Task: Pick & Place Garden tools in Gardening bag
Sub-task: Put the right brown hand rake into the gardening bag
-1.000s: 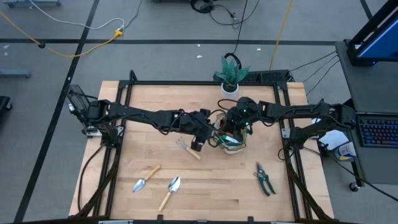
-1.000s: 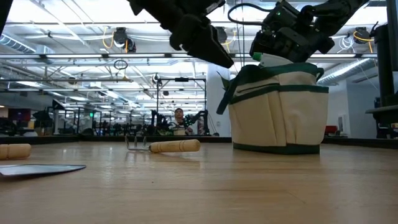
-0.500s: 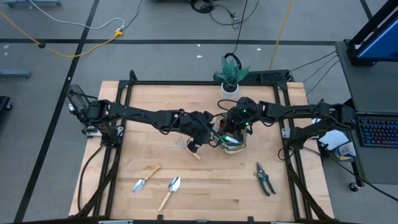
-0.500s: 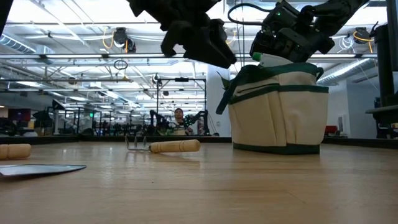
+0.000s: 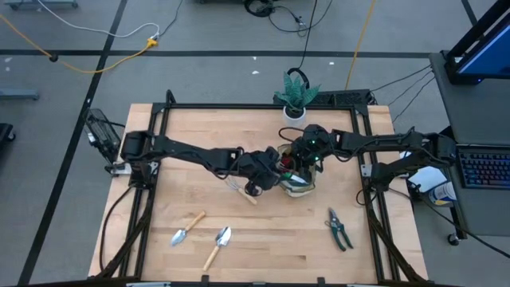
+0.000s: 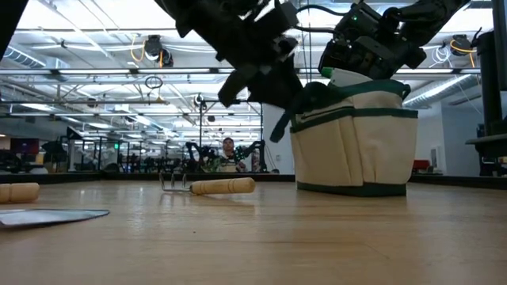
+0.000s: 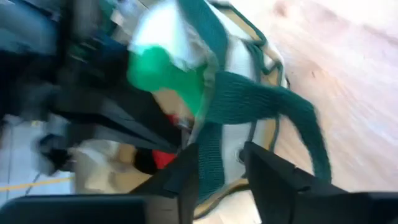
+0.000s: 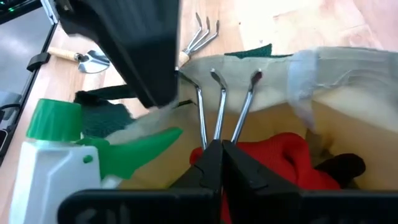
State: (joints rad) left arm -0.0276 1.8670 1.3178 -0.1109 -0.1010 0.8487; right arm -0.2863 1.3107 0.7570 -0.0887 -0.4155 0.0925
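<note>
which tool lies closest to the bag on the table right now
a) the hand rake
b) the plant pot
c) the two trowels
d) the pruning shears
a: in the high view the hand rake lies just beside the bag, while the shears and trowels lie farther toward the table's near edge.

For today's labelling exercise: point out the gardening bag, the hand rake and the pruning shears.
gardening bag (image 6: pixel 356 150): low view, on its tan canvas front.
hand rake (image 6: pixel 223 186): low view, on its wooden handle.
pruning shears (image 5: pixel 339 229): high view, near the pivot of the dark handles.
</note>
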